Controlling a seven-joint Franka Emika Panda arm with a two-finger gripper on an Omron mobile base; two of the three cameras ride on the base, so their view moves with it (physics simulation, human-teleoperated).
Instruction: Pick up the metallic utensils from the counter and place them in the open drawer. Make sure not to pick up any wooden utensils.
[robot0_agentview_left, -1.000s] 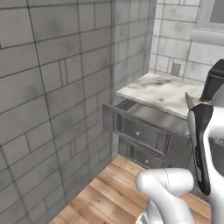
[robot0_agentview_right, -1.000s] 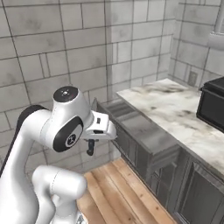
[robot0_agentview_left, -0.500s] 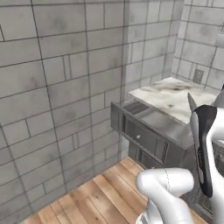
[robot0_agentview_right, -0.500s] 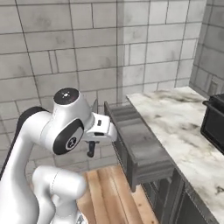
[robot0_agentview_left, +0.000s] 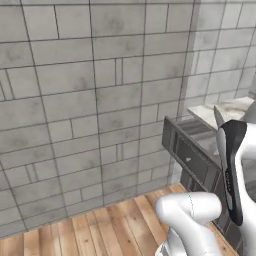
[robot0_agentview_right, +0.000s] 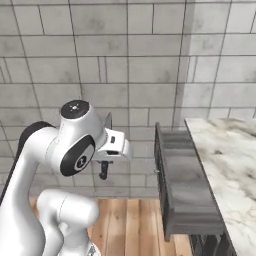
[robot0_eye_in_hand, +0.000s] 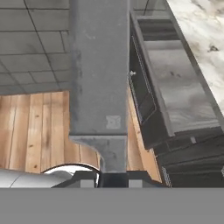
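Knife (robot0_eye_in_hand: 99, 74) sits clamped in the narrowly parted gripper (robot0_eye_in_hand: 113, 177), blade pointing straight ahead; the open drawer (robot0_eye_in_hand: 175, 92) lies to its right, beside the counter (robot0_eye_in_hand: 202, 39).

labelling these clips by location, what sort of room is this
Most likely a kitchen, a rendered one. A white marble counter runs along grey tiled walls, with a wide grey drawer pulled open beneath it over a wooden plank floor. No stove or sink shows here, so it is a fair guess.
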